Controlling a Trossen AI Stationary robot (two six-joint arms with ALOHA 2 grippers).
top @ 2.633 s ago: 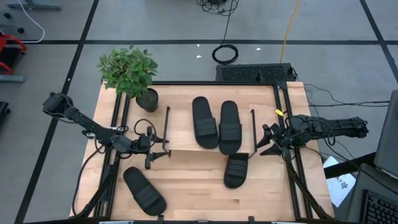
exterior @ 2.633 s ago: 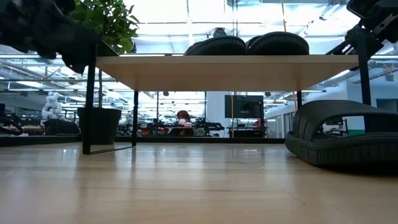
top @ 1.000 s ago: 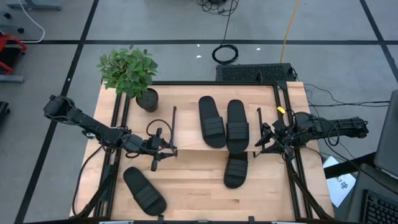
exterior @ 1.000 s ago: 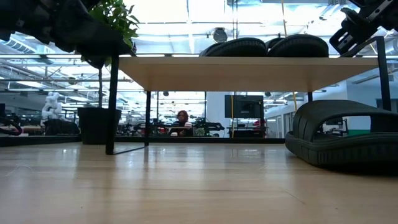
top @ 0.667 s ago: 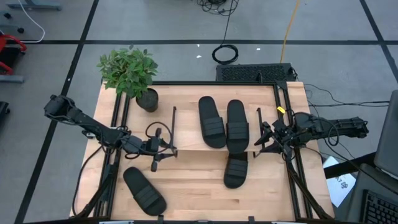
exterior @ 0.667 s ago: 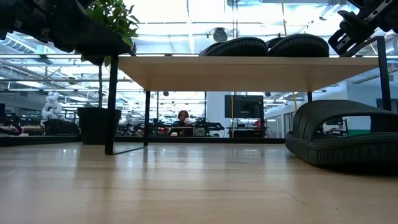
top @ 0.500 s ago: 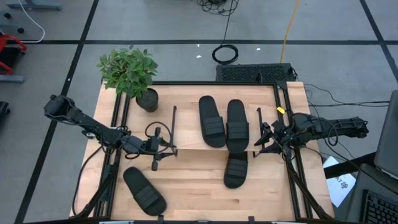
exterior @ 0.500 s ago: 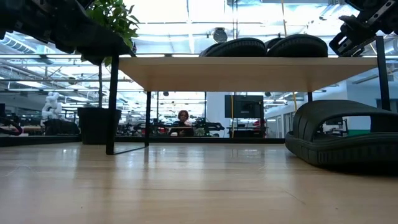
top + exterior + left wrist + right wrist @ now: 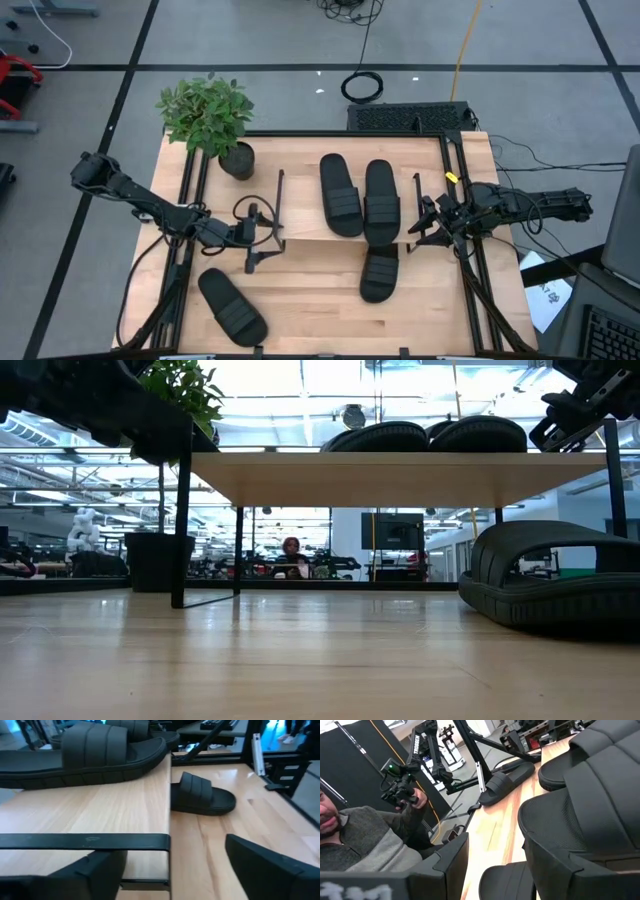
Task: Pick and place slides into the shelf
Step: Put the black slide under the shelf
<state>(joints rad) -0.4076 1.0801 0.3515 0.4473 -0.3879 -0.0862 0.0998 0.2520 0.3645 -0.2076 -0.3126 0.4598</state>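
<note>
the left claw (image 9: 262, 237) is opening wider: a moment ago its fingers were already partly open at the shelf's (image 9: 300, 215) black side frame, and now they stand wide, one on each side of the rail in the left wrist view, holding nothing. over the last few seconds the shelf was slid toward the right arm's side, carrying the two slides on top (image 9: 355, 200) with it; since a second ago it has not moved. judging by that, the nudge of the shelf looks finished and the left arm is free for the next pick.

the right claw (image 9: 428, 226) sits at the shelf's other end, right by the frame, its fingers partly apart as before. whether it is pressing on the frame or merely near it i cannot quite tell from here; it does not appear to hold a slide.

the two slides on the top board lie side by side, long axes running front to back across the board, the left one tilted slightly. the third slide (image 9: 379, 272) lies on the bench (image 9: 310, 320), poking out from under the shelf's front edge, long axis likewise front to back. the fourth slide (image 9: 232, 306) lies loose at the bench's front left, near the left claw, set diagonally.
</note>
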